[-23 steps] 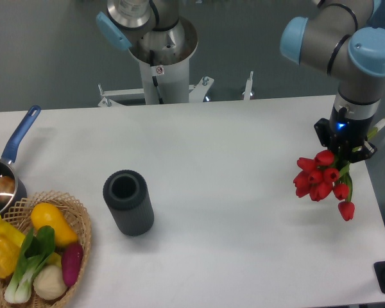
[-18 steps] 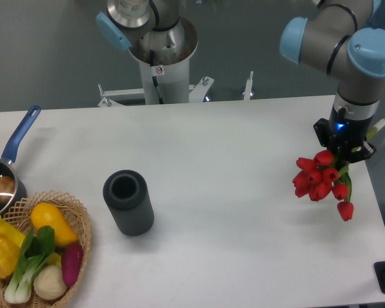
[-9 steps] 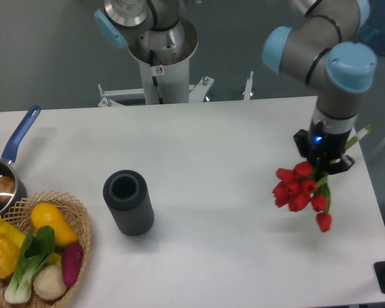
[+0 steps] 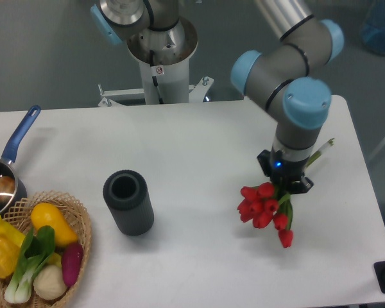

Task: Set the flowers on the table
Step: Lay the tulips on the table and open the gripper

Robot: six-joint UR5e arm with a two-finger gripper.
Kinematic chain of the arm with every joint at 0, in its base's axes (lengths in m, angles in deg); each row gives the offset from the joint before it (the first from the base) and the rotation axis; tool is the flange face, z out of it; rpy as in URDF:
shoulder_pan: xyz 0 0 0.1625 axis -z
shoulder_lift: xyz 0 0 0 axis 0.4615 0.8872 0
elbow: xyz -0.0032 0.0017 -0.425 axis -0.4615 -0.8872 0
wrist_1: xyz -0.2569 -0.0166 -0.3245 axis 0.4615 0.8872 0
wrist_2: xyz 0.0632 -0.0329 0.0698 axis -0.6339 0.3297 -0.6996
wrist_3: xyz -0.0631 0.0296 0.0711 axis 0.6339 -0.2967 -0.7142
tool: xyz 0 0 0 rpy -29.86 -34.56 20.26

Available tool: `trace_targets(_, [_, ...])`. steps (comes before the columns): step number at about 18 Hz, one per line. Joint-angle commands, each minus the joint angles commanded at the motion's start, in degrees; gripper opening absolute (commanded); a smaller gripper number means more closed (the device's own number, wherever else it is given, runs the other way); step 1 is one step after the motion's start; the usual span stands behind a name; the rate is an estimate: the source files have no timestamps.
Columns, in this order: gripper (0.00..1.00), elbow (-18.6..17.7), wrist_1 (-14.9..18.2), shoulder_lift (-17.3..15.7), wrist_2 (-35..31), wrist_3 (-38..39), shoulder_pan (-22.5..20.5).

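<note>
Flowers [image 4: 264,208] hang in your gripper [image 4: 285,181], apparently clamped on the stems, above the table [image 4: 199,147] right of the cylinder [image 4: 128,203].

Red buds and green stems are shown on the flowers [image 4: 264,208]; the table [image 4: 199,147] is plain white, the cylinder [image 4: 128,203] dark grey, the basket [image 4: 77,218] tan wicker.

Red tulip flowers [image 4: 264,208] hanging above white table [image 4: 199,147].

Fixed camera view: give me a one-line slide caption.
Pincer carries red tulips above the white table, right of a dark cylinder.
</note>
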Motion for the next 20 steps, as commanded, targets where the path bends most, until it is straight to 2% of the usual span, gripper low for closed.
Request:
trace_targets(1, [0.59,0.0,0.0,0.2,0.1,-0.1,-0.1])
trace_targets(2, [0.75,-0.3,0.0,0.2,0.3,-0.1,-0.3])
trace_targets(3, [1.0,-0.4,0.0,0.2,0.3,0.0,-0.3])
trace_targets(7, [1.0,-1.1,-2.8,0.2,1.7,0.6,-0.3])
trace_targets(10, [1.0,-1.1,-3.1,-0.4,3.9,0.4,-1.3])
trace_targets(16, [1.0,-0.8,-4.3,-2.0,3.7,0.0,-3.5])
trace_targets(20, [1.0,1.0,-4.7,-2.5,3.9,-0.3,-6.2])
